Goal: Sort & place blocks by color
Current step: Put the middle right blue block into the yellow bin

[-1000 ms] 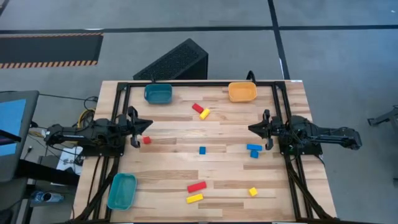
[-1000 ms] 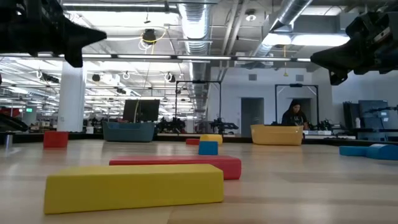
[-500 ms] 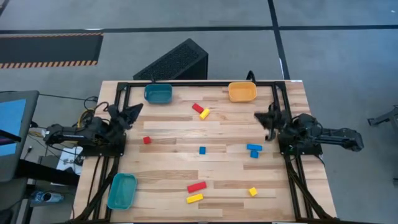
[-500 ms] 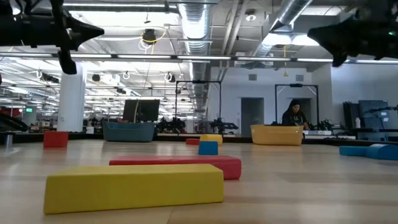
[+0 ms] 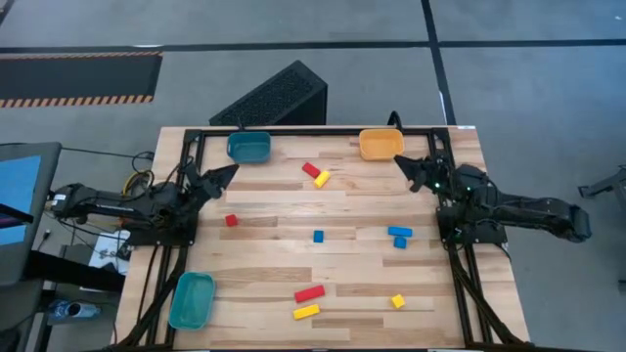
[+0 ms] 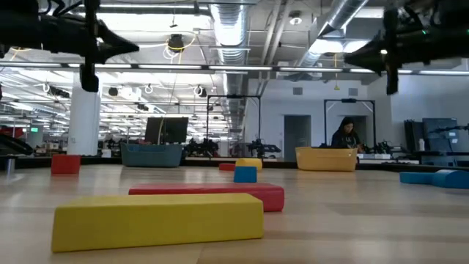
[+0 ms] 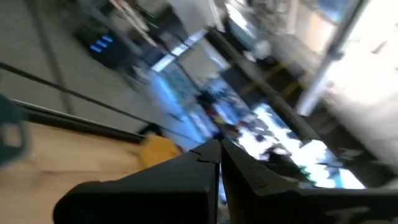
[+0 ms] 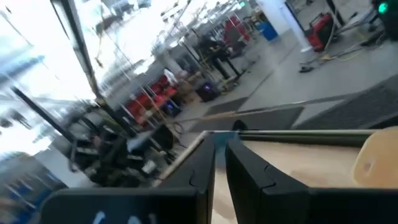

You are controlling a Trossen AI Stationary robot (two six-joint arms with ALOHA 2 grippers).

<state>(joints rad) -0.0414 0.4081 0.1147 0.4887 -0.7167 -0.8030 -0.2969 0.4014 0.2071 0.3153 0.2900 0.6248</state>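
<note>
Both end effectors hang in the air above the counter [image 5: 254, 210], carrying nothing. On the left side, the left end effector [image 5: 231, 171] points toward the far teal bin [image 5: 248, 147], its fingers pressed together tip to tip, as its own wrist view shows. Across from it, the right end effector [image 5: 400, 162] points at the orange bin [image 5: 380, 144]; its two fingers [image 8: 202, 163] stand close and parallel with a narrow slit between them, and nothing sits in that slit.

All the blocks lie loose on the wooden top. A red bar [image 5: 310, 170] and a yellow block [image 5: 321, 179] touch each other near the far edge, between the teal bin and the orange bin. A small red cube [image 5: 231, 220] sits alone on the left side, just beside the left arm's base. A small blue cube [image 5: 318, 236] lies near the middle. A blue bar [image 5: 399, 232] and a blue cube [image 5: 399, 242] sit together on the right, close to the right arm's base. Toward the near edge a long red bar [image 5: 309, 293] and a long yellow bar [image 5: 306, 312] lie side by side, and a yellow cube [image 5: 397, 301] rests off to their right. A second teal bin [image 5: 191, 299] stands at the near left corner. Far back in the room a person [image 6: 346, 135] is at a bench.
</note>
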